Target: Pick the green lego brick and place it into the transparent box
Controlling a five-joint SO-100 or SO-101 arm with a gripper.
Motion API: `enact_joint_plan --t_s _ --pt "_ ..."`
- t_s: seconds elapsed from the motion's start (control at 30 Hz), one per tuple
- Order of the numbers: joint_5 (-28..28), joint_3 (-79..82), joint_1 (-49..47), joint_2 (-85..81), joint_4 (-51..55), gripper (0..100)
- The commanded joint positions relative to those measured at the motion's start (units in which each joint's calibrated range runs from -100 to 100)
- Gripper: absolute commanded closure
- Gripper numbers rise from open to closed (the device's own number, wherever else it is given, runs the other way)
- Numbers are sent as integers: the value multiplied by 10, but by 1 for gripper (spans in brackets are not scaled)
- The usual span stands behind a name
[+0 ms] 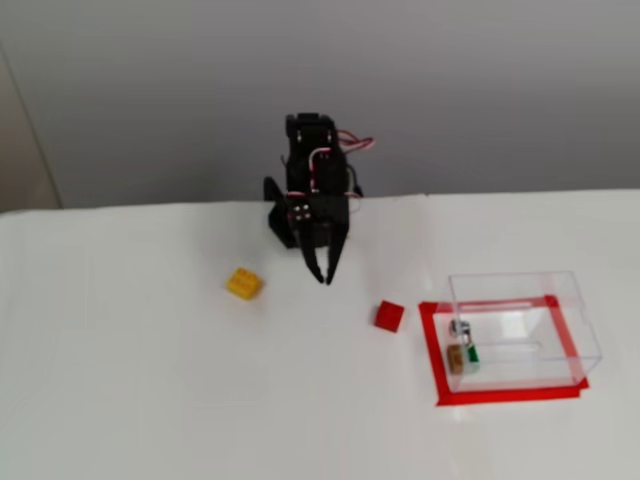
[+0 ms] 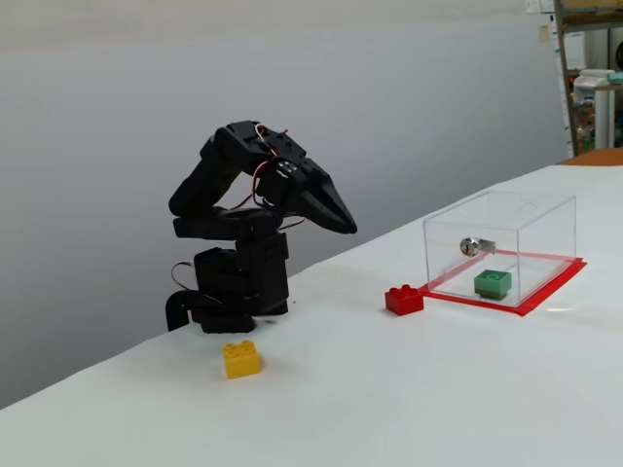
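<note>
Inside the transparent box (image 2: 516, 219), green lego brick (image 2: 493, 283) sits placed; gripper (image 2: 343, 226), at box's 9 o'clock, fingers pressed together, empty. Task looks done; nothing left but parking.

white table (image 1: 150, 400), yellow brick (image 1: 245, 283), red brick (image 1: 390, 316), transparent box (image 1: 520, 325), arm base (image 2: 234, 292)
</note>
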Motion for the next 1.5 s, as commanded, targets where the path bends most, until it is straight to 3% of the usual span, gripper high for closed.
enact_joint_plan --t_s 0.0,0.27,0.7,0.87,1.1,1.47 --pt "1 48 -4 -42 -10 99" --pt "-2 199 -7 -87 -15 99" --pt "-1 333 -6 -89 -133 99" --pt "0 322 -5 -89 -97 99" --pt "-1 268 -7 -89 81 99" --pt "-1 266 -6 -88 78 99"
